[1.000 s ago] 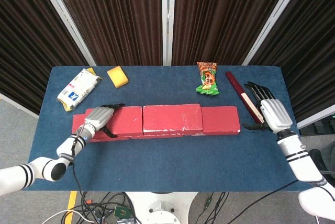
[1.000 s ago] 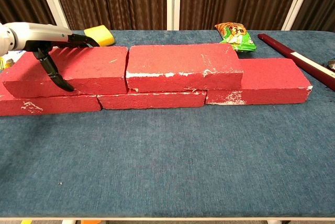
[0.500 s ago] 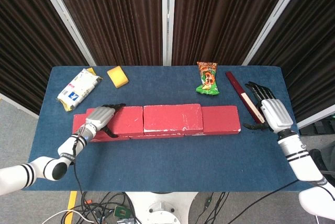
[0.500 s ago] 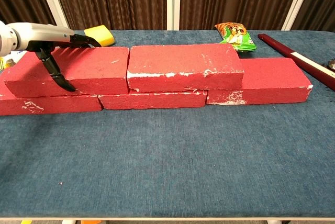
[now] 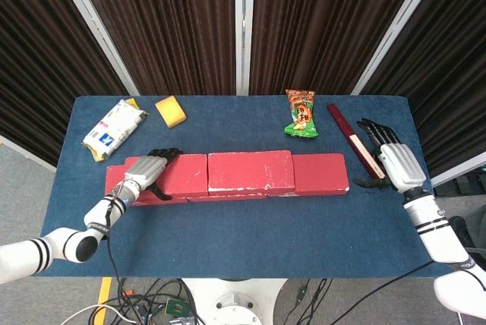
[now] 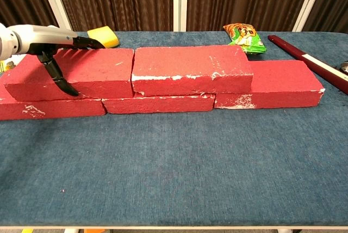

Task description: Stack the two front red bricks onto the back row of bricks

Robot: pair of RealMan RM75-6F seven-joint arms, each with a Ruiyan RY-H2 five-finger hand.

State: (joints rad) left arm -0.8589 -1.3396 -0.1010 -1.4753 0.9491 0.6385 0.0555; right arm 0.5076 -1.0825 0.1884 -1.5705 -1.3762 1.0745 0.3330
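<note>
While left hand (image 5: 144, 169) rests open on top-left brick (image 6: 73, 72), right hand (image 5: 395, 164) spread by table edge (image 5: 421, 188).

I am making out no readable words anywhere. The white packet (image 5: 114, 127) is showing a dark blue mark like a "V", too small to read. The green and orange snack bag (image 5: 301, 113) is carrying printed characters that I am unable to decipher.

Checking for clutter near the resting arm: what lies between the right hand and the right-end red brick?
In the head view, the near end of the dark red stick separates the right hand from the right-end red brick. The rest of the stick lies further back.
</note>
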